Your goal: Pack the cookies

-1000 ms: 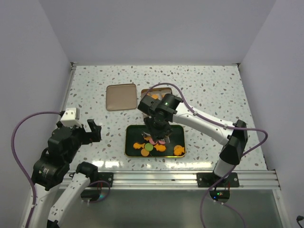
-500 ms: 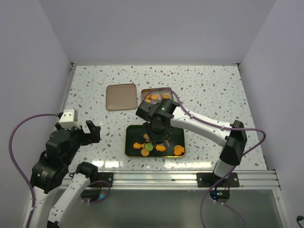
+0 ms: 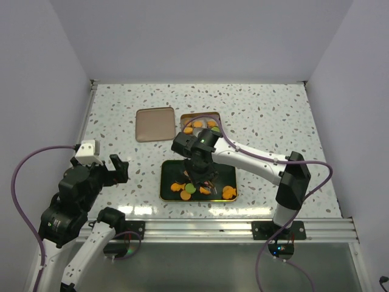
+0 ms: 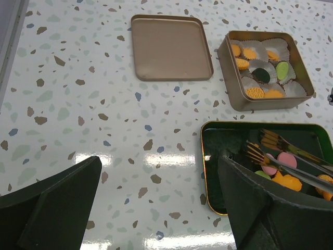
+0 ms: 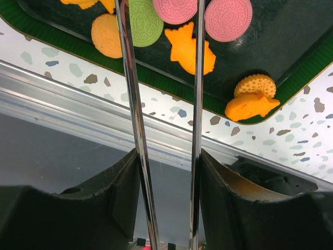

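- We can read no words, brands, numbers or signs anywhere.
- The pink cookies [image 5: 229,20] carry an embossed pattern, too fine for us to read.

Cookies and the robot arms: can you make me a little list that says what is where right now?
tray: dark tray near the arms, loose cookies on it
box: gold tin, paper cups inside, some with cookies
lid: flat lid on the table, left of the tin
right gripper: holds long metal tongs over the tray, nothing between the tips
left gripper: open, empty, away from the tray
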Controlling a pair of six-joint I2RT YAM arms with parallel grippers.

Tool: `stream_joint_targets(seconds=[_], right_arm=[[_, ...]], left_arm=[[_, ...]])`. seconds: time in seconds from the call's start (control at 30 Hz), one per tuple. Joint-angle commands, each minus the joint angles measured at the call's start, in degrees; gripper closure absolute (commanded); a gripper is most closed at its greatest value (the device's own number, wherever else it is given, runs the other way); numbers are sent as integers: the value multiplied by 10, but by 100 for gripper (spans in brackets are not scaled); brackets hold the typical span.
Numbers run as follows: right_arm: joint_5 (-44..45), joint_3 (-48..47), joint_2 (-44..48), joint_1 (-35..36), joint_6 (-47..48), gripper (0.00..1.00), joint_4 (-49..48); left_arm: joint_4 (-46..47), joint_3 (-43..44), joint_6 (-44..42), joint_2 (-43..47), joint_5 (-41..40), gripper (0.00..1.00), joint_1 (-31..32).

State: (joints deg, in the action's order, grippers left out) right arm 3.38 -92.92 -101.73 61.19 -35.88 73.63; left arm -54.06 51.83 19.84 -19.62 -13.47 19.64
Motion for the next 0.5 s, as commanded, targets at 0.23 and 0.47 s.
stream_joint_targets(seconds=[0.23,0.47], right_arm=[[-4,28,4,1,4,55,-21],[-10,43,11,1,-1,62,-33]], left_arm=[[24,0,-14,-7,2,0,3],[25,1,-14,-8,2,0,2]])
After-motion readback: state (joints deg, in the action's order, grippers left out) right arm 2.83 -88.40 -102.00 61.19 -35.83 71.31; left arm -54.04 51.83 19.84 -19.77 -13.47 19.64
